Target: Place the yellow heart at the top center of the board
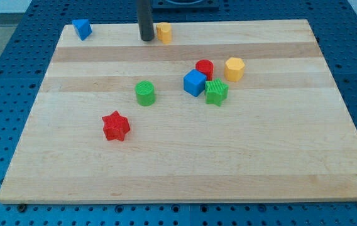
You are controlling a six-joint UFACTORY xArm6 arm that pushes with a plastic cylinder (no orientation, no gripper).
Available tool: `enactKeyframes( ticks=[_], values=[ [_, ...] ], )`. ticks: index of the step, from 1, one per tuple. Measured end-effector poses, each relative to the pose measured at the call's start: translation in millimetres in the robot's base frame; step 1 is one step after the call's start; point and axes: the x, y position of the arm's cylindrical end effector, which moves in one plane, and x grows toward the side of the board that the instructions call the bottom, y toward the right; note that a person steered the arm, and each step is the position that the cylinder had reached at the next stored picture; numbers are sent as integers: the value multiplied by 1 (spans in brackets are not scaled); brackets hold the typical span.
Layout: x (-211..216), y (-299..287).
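Note:
The yellow heart [164,31] sits near the top edge of the wooden board [185,163], a little left of the middle. My tip [147,39] stands just to the heart's left, close to it or touching it. The dark rod rises straight up out of the view's top.
A blue block [82,29] lies at the top left corner. A yellow hexagon [234,68], a red cylinder [204,68], a blue cube [194,83] and a green star [215,92] cluster right of centre. A green cylinder [145,93] and a red star [115,126] lie left of centre.

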Motion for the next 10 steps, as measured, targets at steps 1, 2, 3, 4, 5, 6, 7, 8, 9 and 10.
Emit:
enactKeyframes(
  ticks=[1,2,3,4,5,6,7,8,9,10],
  values=[
    [-4,6],
    [-2,37],
    [-2,66],
    [-2,86],
    [-2,94],
    [-5,91],
    [-8,90],
    [-10,91],
    [-13,99],
    [-31,107]
  ],
)
